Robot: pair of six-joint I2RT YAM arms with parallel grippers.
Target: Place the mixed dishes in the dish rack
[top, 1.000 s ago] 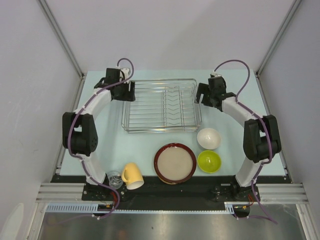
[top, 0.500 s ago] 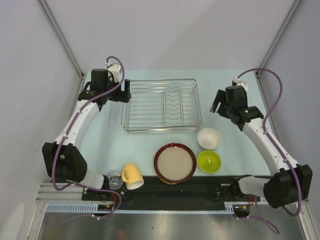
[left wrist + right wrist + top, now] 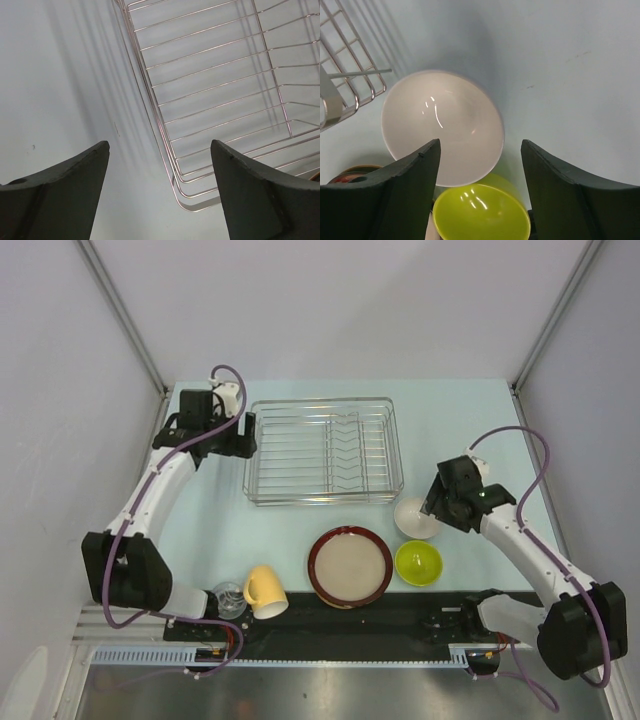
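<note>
- Dish rack (image 3: 322,500): sitting at the far middle of the table (image 3: 470,420) and holding no dishes, so loading is only beginning.
- White bowl (image 3: 442,127): sitting upright just off the rack's near-right corner, with the lime-green bowl (image 3: 418,562) just beside it on the near side.
- Right gripper (image 3: 480,143): hovering directly over the white bowl, with its fingers standing well apart and gripping nothing.
- Step in hand, as judged: reaching for the white bowl as the 1st dish. The next move is calling for a descent that puts 1 finger inside the rim and 1 outside, without nudging the lime-green bowl.
- Red-rimmed plate (image 3: 349,566), yellow mug (image 3: 264,591) and clear glass (image 3: 229,598): waiting along the near edge, plate in the middle, mug and glass to its left. Only 1 plate is showing.
- Left gripper (image 3: 159,145): idling just left of the rack's far-left corner, wide open and empty.
- Change from 1 second ago: the right gripper is arriving from the rack's right side, the left gripper is backing slightly off the rack's corner, and the rack and dishes are lying where they were.
</note>
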